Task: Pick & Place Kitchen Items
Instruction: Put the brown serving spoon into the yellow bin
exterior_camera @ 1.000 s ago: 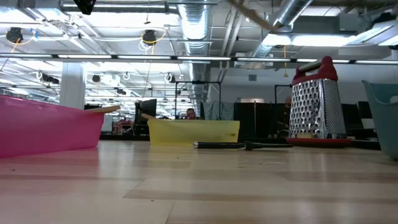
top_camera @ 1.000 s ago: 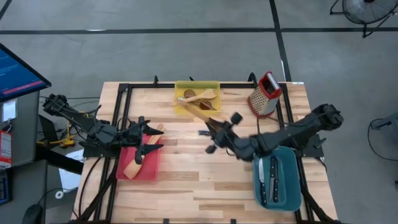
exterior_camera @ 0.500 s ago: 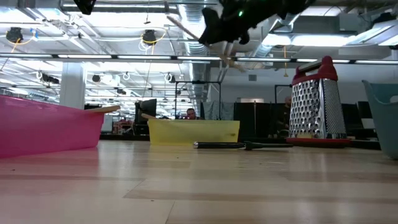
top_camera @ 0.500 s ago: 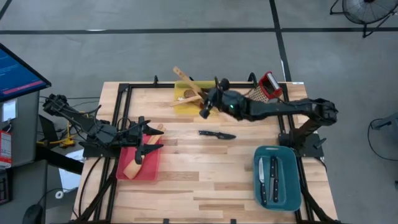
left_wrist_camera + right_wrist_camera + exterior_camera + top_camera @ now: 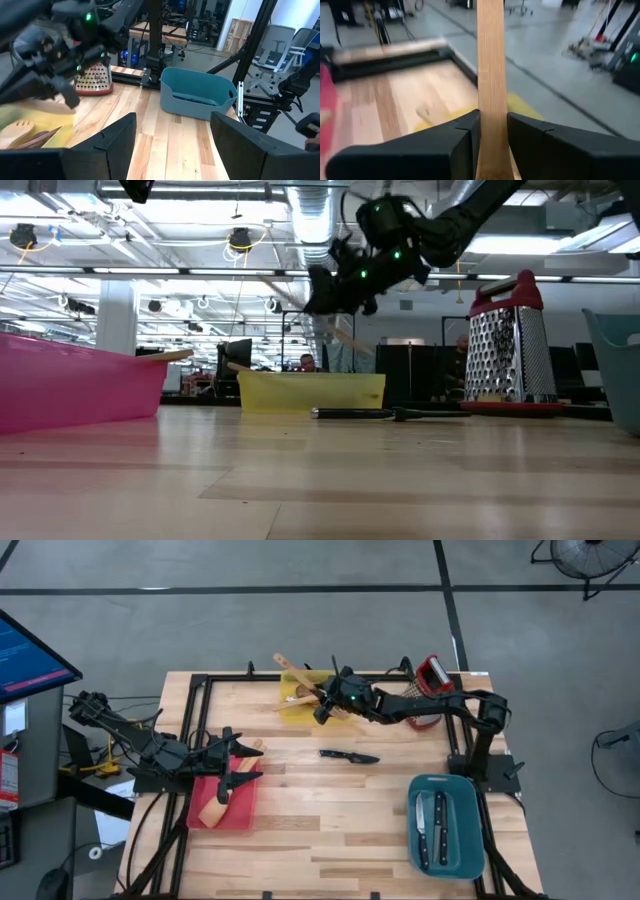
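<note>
One spatula (image 5: 491, 75) in right gripper (image 5: 325, 706), three knives (image 5: 430, 825) in teal bin (image 5: 470, 862)

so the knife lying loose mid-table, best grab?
Take the knife by its black handle, the end nearer the left arm, coming straight down. It lies flat on the bare table, with the blade toward the grater. Set the fingers across the handle. Right gripper is busy holding a spatula.
</note>
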Controlling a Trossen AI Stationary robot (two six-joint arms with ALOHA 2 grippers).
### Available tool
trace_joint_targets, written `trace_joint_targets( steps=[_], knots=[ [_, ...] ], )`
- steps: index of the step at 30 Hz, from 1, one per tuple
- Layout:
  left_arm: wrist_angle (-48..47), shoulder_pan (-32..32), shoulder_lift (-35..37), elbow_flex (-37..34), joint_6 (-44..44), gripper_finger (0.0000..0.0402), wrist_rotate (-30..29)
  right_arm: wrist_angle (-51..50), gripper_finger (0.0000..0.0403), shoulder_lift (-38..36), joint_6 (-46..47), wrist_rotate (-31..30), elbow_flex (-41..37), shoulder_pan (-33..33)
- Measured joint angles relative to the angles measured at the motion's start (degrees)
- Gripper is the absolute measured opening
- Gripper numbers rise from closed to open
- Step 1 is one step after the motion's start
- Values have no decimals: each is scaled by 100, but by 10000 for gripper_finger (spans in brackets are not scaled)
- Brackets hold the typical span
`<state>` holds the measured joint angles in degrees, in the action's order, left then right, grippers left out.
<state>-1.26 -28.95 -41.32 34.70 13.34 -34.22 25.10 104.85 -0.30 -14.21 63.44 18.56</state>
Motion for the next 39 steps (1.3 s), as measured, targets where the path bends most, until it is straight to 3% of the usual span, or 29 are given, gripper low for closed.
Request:
trace_joint_targets(
  steps=[14,21,39],
  knots=[
    [2,0,0,0,0,237,-1,59,82,233,-137,122,-7,264],
    [0,0,0,0,0,237,-2,69,82,372,385,969,-5,597],
    [0,11,0,0,-138,237,-2,-76,82,621,488,1016,-4,799]
  ],
)
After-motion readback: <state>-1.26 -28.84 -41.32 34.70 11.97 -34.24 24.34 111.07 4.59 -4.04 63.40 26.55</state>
